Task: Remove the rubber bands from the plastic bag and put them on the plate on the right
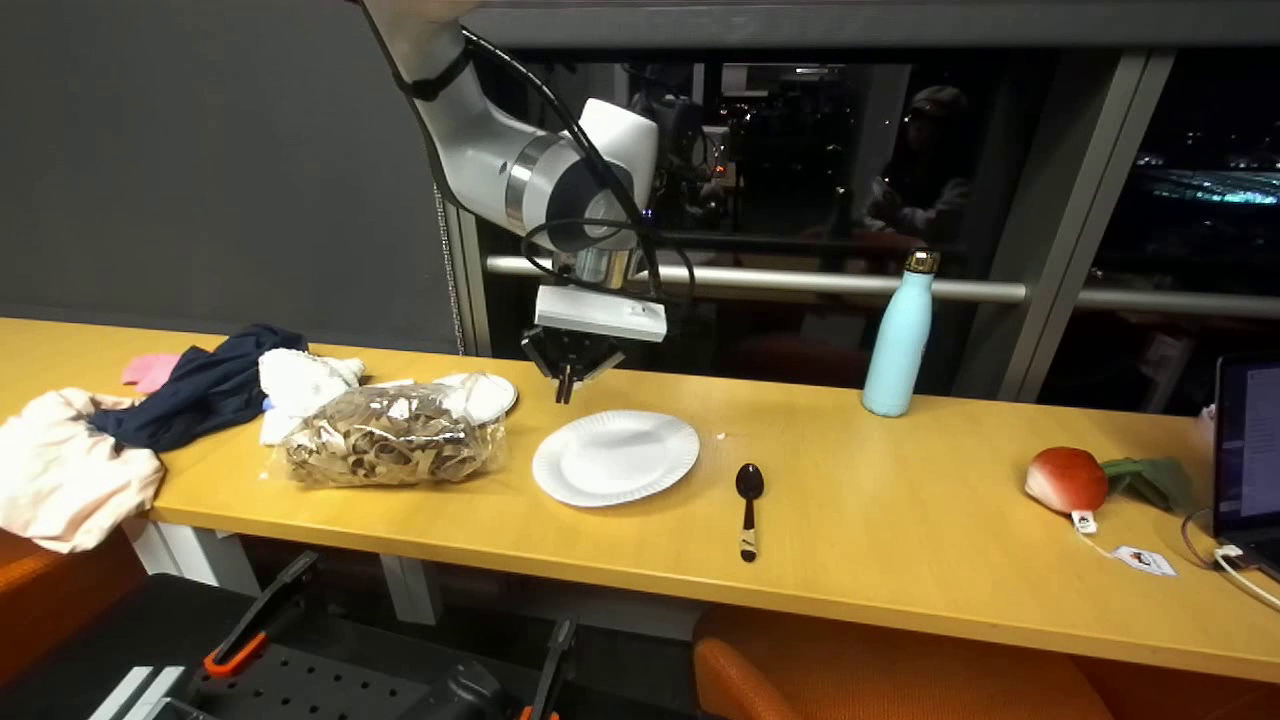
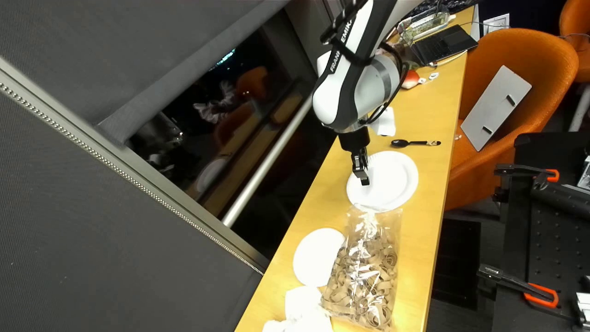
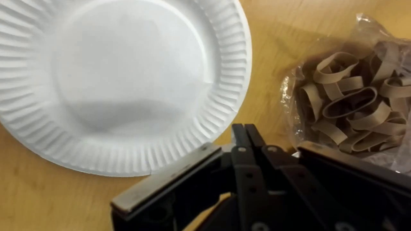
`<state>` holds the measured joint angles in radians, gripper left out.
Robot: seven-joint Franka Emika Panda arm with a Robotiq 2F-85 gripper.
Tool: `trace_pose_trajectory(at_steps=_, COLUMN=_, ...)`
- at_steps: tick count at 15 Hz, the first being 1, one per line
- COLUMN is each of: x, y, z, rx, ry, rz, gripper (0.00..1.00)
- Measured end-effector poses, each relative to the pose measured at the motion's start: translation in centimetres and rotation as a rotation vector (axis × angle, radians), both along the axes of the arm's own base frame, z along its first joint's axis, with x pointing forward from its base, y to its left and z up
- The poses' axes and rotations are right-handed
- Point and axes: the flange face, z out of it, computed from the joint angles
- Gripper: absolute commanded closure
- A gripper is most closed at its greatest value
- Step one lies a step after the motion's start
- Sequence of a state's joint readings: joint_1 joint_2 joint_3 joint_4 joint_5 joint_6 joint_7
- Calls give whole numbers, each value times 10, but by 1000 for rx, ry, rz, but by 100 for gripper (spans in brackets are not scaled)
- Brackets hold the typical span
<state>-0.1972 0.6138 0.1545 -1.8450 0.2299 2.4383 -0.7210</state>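
Over a long yellow wood table (image 1: 860,510), a robot's gripper (image 1: 565,396) hangs near the rim of a paper plate (image 1: 616,458), its jaws pressed together with nothing to be seen between them. The rubber bands (image 3: 350,84) in sight all lie within a plastic bag (image 2: 385,226) just beside the plate, so the work appears to be at the approach to the first pick. The next move likely calls for a swing to the bag, jaws parted, then a pinch on a single loop rather than the film. Glare makes it hard to tell, from here, whether the end facing the plate gapes open. The bands are flat tan strips of matte rubber, curled into ovals and heaped at every angle; the bag is clear, thin and crinkled. The plate is round and white, its smooth center ringed by fluting. A glossy black spoon (image 1: 748,505) lies nearby; beyond stands a gold-topped, pale blue bottle (image 1: 897,350).
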Motion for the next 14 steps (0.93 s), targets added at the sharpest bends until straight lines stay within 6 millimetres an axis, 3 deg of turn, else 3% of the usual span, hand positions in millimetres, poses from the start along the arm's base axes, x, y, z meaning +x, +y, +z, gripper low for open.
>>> trace_pose_trajectory(at_steps=6, x=-6, y=39, z=-18, rx=49, ry=-15, rz=27, gripper=100)
trace_pose_trajectory(at_steps=14, x=-57, y=62, z=-42, rx=181, ry=-57, rz=35, gripper=100)
